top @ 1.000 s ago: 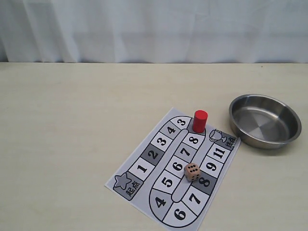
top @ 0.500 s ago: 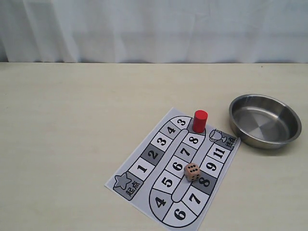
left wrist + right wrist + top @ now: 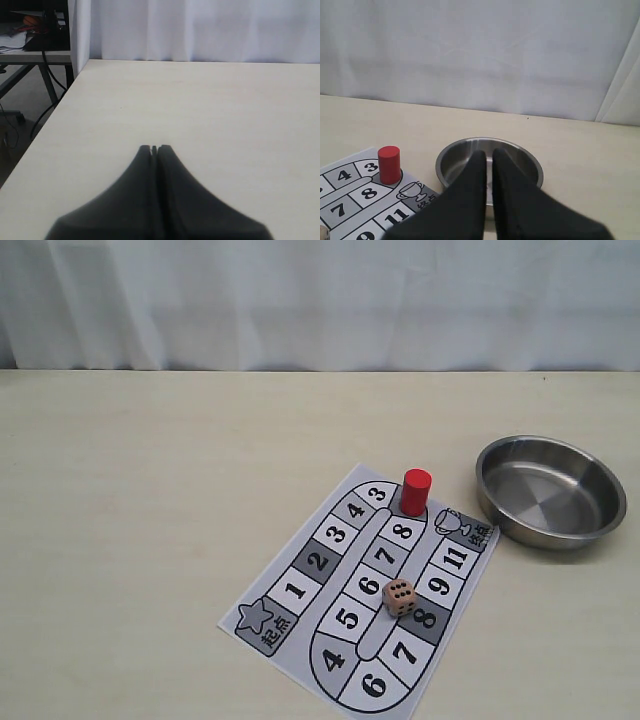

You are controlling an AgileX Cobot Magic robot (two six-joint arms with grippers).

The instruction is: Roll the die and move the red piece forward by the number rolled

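Plainly, red piece (image 3: 416,491) upright, flat-topped, tan die (image 3: 400,596) showing black pips

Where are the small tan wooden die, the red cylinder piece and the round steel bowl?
small tan wooden die (image 3: 399,591): exterior view, top face.
red cylinder piece (image 3: 415,496): exterior view, side wall.
round steel bowl (image 3: 548,537): exterior view, near outer wall.

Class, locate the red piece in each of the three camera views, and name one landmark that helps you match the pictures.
Exterior view: the red piece stands beside square 3 at the far end of the board, left of the steel bowl.
Left wrist view: not in it.
Right wrist view: the red piece stands beside square 3, near the steel bowl.
Shared landmark: the steel bowl, seen in the exterior and right wrist views only.
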